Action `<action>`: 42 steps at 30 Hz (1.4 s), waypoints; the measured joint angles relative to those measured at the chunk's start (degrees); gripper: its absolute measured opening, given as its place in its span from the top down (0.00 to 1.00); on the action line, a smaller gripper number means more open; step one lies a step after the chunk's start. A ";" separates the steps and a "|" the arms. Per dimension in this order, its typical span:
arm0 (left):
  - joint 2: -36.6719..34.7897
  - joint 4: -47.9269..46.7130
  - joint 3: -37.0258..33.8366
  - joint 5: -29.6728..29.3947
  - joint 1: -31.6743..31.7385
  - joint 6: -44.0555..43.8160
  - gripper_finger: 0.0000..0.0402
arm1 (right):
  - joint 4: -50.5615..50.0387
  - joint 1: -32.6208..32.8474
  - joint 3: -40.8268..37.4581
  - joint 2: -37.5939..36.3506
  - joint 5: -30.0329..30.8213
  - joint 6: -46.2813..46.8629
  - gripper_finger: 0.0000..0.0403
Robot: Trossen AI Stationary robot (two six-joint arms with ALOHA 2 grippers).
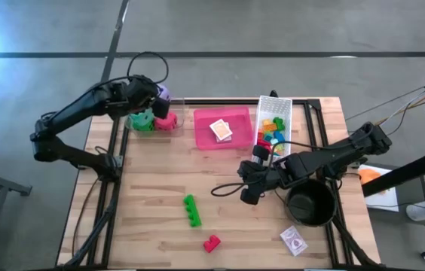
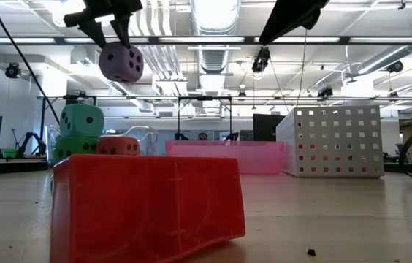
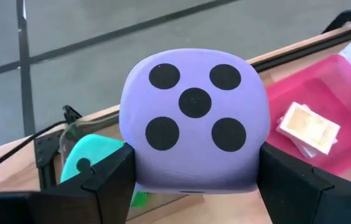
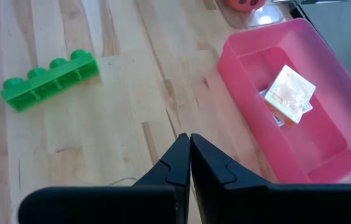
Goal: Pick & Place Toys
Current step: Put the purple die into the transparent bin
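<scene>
Left wrist view shows the left end effector [image 3: 194,177] gripping the purple die [image 3: 194,118] above the tabletop's far-left corner, over the teal die [image 2: 82,120], green die [image 2: 71,148] and red die [image 2: 117,146]. Placing seems underway; next, lowering and releasing. Right end effector [image 4: 190,155] hangs closed, empty, mid-tabletop.

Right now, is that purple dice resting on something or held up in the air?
In the air: the left gripper clamps the purple dice above the other dice.
</scene>
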 joint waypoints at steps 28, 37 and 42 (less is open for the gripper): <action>13.50 9.43 -7.14 -0.22 3.39 1.76 0.31 | -0.23 0.04 -0.03 0.01 0.00 -2.13 0.98; 8.98 16.51 -17.42 -0.23 3.81 0.01 0.31 | -0.02 0.04 -0.16 0.01 0.00 -3.04 0.98; 8.59 18.58 -20.26 -0.19 4.06 -1.02 0.31 | 0.40 0.04 -0.20 0.01 0.00 -3.04 0.98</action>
